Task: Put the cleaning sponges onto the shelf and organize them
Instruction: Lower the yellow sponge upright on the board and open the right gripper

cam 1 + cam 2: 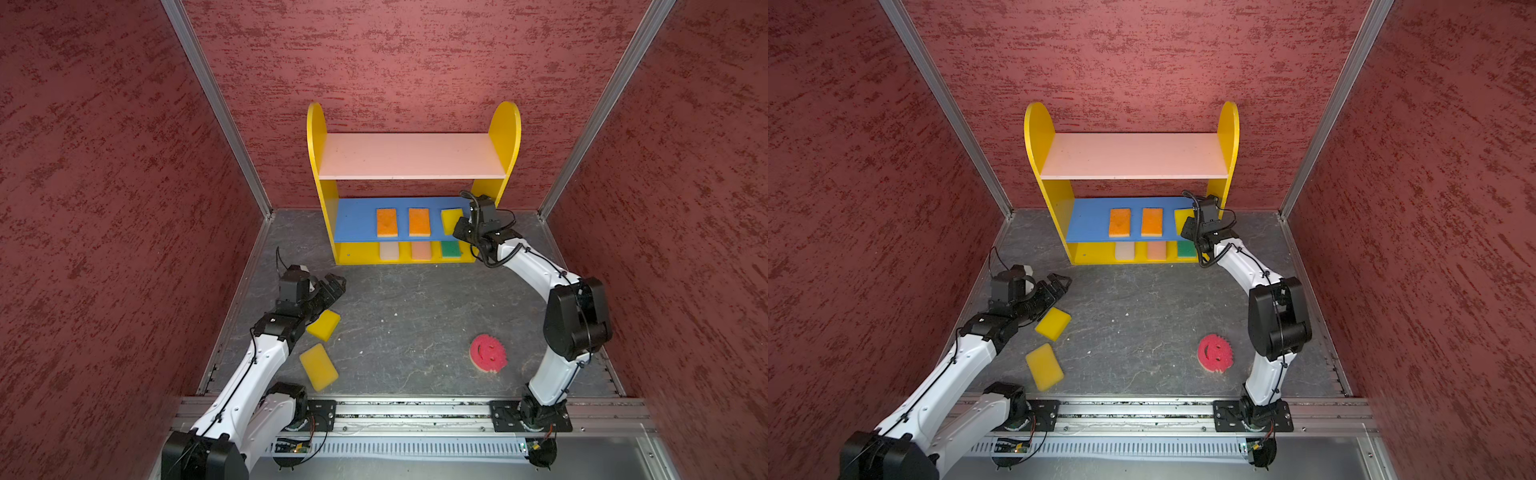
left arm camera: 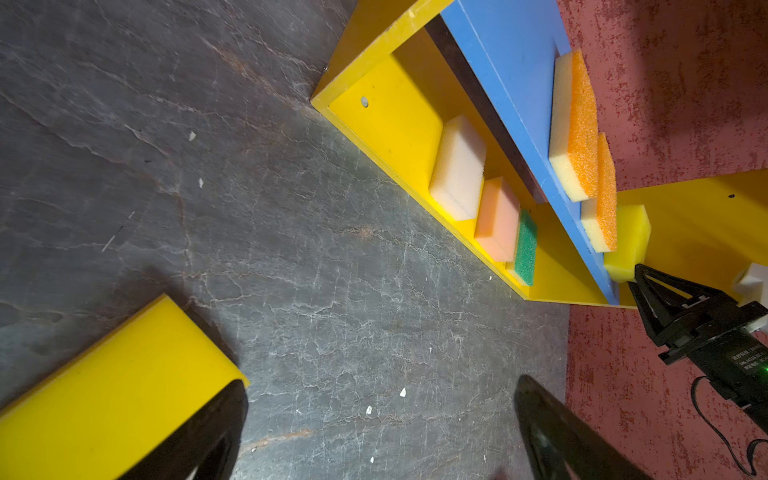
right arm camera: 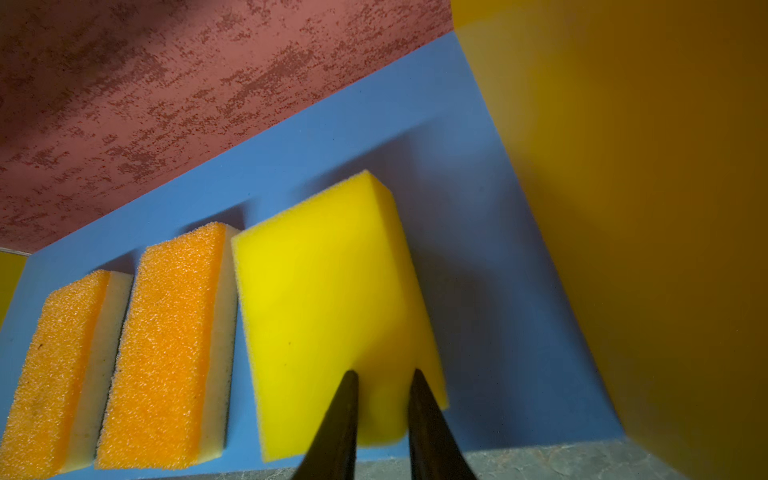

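Dark red textured walls (image 1: 83,208) enclose a grey, stone-patterned tabletop (image 1: 415,324).

Both top views show the shelf (image 1: 316,137) at upper centre, against the back wall. Its pink top board (image 1: 411,156) is bare. On the blue board (image 1: 355,220) lie one orange sponge (image 1: 387,222), a second orange sponge (image 1: 419,222) and, at the right end, the shelved yellow sponge (image 1: 450,218). The bottom board holds a cream sponge (image 1: 389,251), a peach sponge (image 1: 421,250) and a green sponge (image 1: 451,249) in a row. At lower left, a nearer loose yellow sponge (image 1: 323,325) and a farther loose yellow sponge (image 1: 318,367) lie on the tabletop beside the left gripper (image 1: 337,284). At lower right lies the pink smiley sponge (image 1: 1214,353).

The left wrist view shows the left fingers (image 2: 548,432) at the bottom, spread wide and empty. A loose yellow sponge fills the lower left, and the shelf is at upper right.

In the right wrist view, the right gripper (image 3: 384,372) is at bottom centre. Its fingers are narrowly parted, with their tips over the near end of the shelved yellow sponge. They look loose rather than pinching. That sponge lies flat beside the orange pair.

The sponges are probably light, soft and easily squashed. A gentle pinch across the short width, near the middle, should hold one.
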Motion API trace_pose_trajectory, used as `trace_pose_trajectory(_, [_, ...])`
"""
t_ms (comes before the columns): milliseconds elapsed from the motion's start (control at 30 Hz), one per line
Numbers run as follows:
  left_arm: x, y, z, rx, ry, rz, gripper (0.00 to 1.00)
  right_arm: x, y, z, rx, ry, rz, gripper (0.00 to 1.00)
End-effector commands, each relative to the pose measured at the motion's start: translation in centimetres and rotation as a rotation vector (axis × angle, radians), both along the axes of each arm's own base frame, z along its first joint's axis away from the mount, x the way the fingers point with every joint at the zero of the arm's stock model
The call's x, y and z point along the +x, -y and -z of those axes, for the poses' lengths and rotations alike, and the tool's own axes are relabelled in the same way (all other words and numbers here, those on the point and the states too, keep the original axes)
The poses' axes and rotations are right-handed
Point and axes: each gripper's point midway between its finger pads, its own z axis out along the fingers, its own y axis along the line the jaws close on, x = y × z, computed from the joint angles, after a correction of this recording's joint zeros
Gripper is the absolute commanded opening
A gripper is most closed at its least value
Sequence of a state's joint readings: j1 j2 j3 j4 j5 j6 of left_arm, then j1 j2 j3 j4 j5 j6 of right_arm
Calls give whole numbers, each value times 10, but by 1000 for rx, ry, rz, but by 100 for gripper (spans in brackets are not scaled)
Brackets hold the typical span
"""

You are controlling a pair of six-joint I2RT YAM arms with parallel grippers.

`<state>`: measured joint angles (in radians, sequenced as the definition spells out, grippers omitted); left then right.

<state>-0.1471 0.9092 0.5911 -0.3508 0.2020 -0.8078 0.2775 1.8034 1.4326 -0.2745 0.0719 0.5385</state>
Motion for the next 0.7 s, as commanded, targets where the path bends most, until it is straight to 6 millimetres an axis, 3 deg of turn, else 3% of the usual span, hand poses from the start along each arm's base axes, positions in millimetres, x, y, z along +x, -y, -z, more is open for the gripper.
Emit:
trace_pose_trajectory(0, [3, 1, -11, 2, 29, -2, 100, 2, 3, -6, 7, 12, 19, 27])
trace_pose_trajectory(467, [4, 2, -14, 1, 39, -1, 100, -4, 3, -23, 22, 42, 19, 31])
trace_pose_trajectory(667, [4, 4, -13, 1, 37, 1, 100, -8, 4, -28, 33, 49, 18, 38])
